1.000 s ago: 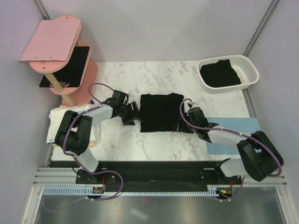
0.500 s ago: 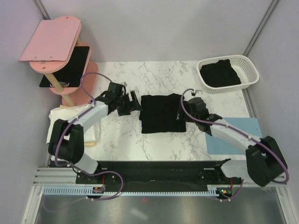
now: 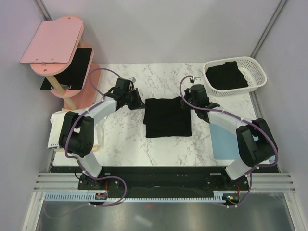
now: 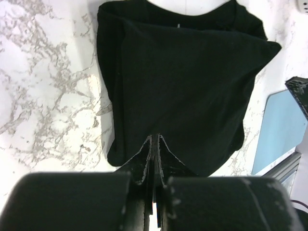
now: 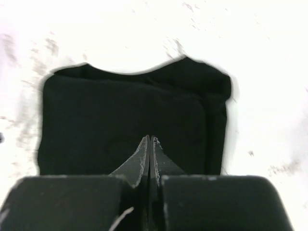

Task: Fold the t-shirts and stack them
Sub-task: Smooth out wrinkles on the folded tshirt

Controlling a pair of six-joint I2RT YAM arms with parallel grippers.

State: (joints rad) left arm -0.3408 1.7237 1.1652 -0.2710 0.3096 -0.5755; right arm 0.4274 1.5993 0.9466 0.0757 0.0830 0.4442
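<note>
A folded black t-shirt (image 3: 167,118) lies flat on the marble table (image 3: 125,139). My left gripper (image 3: 139,103) is shut just off the shirt's far left corner. My right gripper (image 3: 185,103) is shut at its far right corner. In the left wrist view the shut gripper (image 4: 155,137) points over the near edge of the shirt (image 4: 183,82), with nothing seen between its fingers. The right wrist view shows the same: shut gripper (image 5: 149,138) over the shirt (image 5: 125,115), holding nothing. Another black t-shirt (image 3: 226,76) lies in the white basket (image 3: 257,72).
A pink tiered stand (image 3: 62,48) with a black tablet stands at the back left. White cloth (image 3: 62,126) lies at the left edge. A light blue mat (image 3: 222,139) sits on the right, its corner (image 4: 274,130) visible in the left wrist view.
Both grippers went from open to shut. Both arms swung away from the shirt's near sides toward its far corners, and the shirt's near right edge now lies flat.
</note>
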